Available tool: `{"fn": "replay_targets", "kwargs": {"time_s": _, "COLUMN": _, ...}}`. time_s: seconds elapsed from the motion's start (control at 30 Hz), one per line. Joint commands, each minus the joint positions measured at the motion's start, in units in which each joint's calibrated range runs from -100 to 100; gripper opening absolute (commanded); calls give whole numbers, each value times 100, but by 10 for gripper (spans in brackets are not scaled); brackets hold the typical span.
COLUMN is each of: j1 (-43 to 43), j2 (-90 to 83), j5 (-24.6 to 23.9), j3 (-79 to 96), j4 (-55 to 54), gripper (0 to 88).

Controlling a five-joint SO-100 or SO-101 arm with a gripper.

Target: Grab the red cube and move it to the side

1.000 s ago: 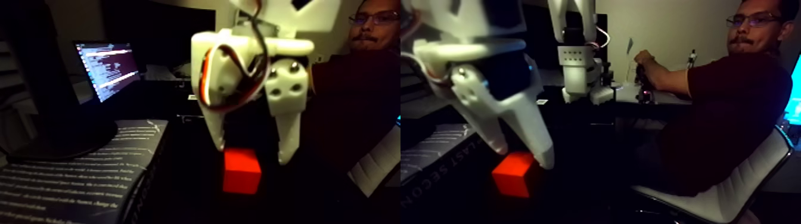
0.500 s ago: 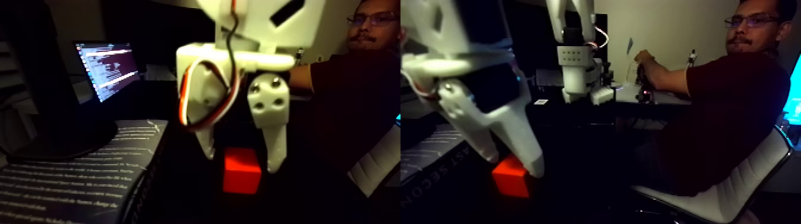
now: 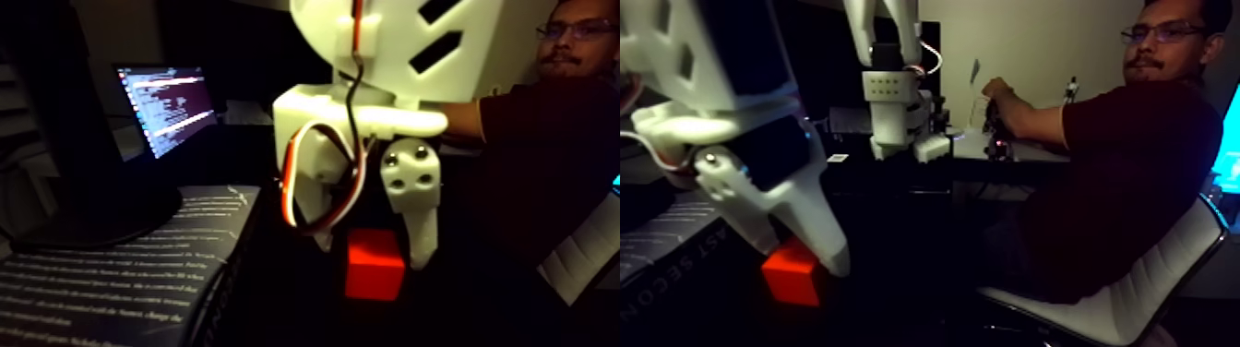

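The picture holds two side-by-side halves of one fixed view. The red cube rests on the dark table, seen again in the right half as the same cube. My white gripper hangs right over it, open. One finger reaches down past the cube's left side and the other finger past its right side, with small gaps showing. The cube's top sits between the tips. In the right half the finger covers the cube's upper right corner.
A book with printed text lies left of the cube, with a lit laptop screen behind it. A person sits on a white chair at the right, hand on a small dark device.
My gripper has come down, from tips above the cube to tips on either side of its top. The cube has stayed put.
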Motion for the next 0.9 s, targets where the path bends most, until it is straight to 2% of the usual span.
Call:
{"fn": "replay_targets", "kwargs": {"time_s": 0.0, "j1": 24, "j2": -24, "j5": -62, "j3": -96, "j4": -164, "gripper": 275}}
{"fn": "replay_targets", "kwargs": {"time_s": 0.53, "j1": -9, "j2": 61, "j5": -95, "j3": -114, "j4": -189, "gripper": 265}}
{"fn": "replay_targets", "kwargs": {"time_s": 0.8, "j1": -34, "j2": 61, "j5": -176, "j3": -114, "j4": -189, "gripper": 13}}
{"fn": "replay_targets", "kwargs": {"time_s": 0.87, "j1": -34, "j2": 61, "j5": -192, "j3": -114, "j4": -189, "gripper": 9}}
